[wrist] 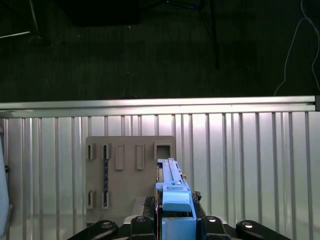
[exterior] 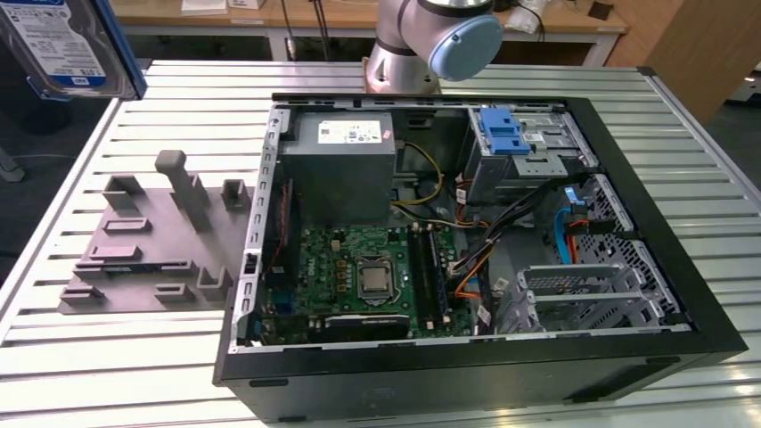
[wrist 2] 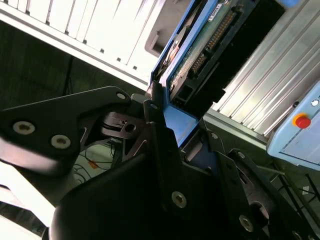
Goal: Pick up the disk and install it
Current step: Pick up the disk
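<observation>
Disk (exterior: 69, 45): flat rectangular silver hard drive with a blue-and-white label, edged by a blue plastic carrier frame; it is held aloft, clear of the table, and is clamped at the frame between the black metal fingers of the gripper (wrist: 172, 222), as seen in both wrist views. Table (exterior: 119, 374): ribbed aluminium slats. Fixture plate (exterior: 149, 241): matte grey, with upright slotted holders, laid by the table edge at the exterior view's left. Computer case (exterior: 476, 361): black, opened, laid flat mid-table, a green motherboard (exterior: 356, 259), grey power supply (exterior: 339, 165) and blue-latched silver cage (exterior: 511, 134) exposed. Wooden benches (exterior: 356, 13) are seen beyond.
</observation>
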`<control>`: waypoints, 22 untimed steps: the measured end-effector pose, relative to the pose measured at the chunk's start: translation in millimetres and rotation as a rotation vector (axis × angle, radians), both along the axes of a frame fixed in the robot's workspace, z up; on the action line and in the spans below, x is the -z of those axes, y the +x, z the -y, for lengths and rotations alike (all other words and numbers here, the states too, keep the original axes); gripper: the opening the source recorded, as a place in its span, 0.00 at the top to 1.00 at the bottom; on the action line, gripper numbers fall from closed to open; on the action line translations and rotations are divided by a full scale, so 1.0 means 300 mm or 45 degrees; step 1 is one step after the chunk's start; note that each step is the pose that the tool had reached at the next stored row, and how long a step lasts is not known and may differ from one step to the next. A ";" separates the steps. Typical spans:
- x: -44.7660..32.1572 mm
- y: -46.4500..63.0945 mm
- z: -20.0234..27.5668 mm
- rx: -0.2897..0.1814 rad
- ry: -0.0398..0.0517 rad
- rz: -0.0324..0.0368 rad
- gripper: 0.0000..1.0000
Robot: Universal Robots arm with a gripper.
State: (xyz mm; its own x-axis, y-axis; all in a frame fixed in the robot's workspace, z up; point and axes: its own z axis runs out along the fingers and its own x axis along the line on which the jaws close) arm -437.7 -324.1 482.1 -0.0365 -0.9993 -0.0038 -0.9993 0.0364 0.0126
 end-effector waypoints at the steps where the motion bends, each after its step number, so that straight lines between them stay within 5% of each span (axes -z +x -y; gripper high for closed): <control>1: -0.003 0.000 0.000 0.000 0.000 0.0001 0.64; 16: -0.055 0.000 0.000 0.000 0.000 -0.0001 0.64; 17: -0.077 0.000 0.000 0.000 0.000 -0.0001 0.64; 22: -0.102 0.000 0.000 0.000 0.000 0.0000 0.64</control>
State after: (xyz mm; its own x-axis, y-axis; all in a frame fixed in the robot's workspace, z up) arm -437.8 -324.1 512.7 -0.0366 -0.9993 -0.0038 -0.9993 0.0366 0.0126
